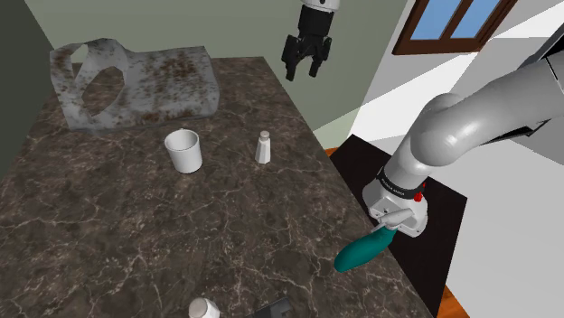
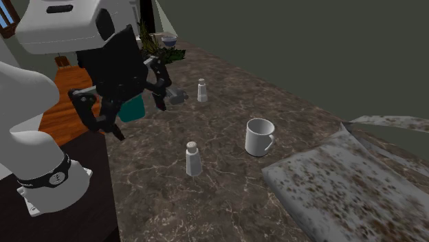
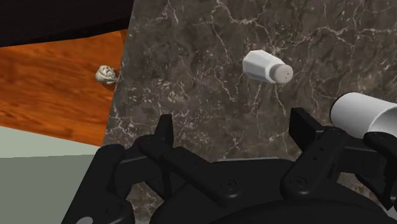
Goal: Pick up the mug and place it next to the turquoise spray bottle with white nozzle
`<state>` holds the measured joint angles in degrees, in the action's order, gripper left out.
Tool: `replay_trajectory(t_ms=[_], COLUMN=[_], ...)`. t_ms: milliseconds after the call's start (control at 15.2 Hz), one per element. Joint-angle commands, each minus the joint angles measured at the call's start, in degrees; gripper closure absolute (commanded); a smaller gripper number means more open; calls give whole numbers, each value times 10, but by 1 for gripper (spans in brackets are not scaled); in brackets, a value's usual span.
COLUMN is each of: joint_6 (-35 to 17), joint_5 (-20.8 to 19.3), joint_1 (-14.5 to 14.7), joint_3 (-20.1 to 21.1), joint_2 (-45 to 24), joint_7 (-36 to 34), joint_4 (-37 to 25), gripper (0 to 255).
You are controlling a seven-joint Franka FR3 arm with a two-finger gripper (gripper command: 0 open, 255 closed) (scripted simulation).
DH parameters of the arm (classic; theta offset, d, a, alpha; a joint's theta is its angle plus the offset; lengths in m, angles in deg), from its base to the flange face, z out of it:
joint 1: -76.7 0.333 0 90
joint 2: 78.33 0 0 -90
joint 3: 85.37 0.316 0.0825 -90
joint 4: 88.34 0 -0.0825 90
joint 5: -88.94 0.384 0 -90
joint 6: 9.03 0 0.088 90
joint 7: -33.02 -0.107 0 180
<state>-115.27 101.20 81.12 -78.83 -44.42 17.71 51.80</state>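
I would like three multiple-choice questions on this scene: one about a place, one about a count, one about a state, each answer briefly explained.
1. In the shoulder view, where does the mug stand relative to the shaker nearest to it?
A) to its left
B) to its right
C) on top of it

2. How many white shakers stand on the counter in the second exterior view?
A) one
B) two
C) four

3. How is the gripper?
A) open, holding nothing
B) shut on the mug
C) shut on the shaker

Answers:
1 A: the mug is left of the shaker, apart from it.
2 B: the one by the mug and a second shaker farther back.
3 A: its fingers stand apart, in the air.
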Motion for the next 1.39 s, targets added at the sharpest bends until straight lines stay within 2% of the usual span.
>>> replay_trajectory(t_ms=[0, 330, 660, 1056, 1320], joint_6=[-33, -104, -164, -216, -231], joint_5=[8, 11, -13, -84, -149], joint_1=[7, 19, 25, 36, 58], joint_3=[24, 79, 129, 174, 184], joint_2=[-29, -112, -208, -338, -431], joint_7=[-24, -85, -155, -257, -328], joint_4=[-4, -33, -81, -164, -236], gripper=[0, 0, 0, 0, 0])
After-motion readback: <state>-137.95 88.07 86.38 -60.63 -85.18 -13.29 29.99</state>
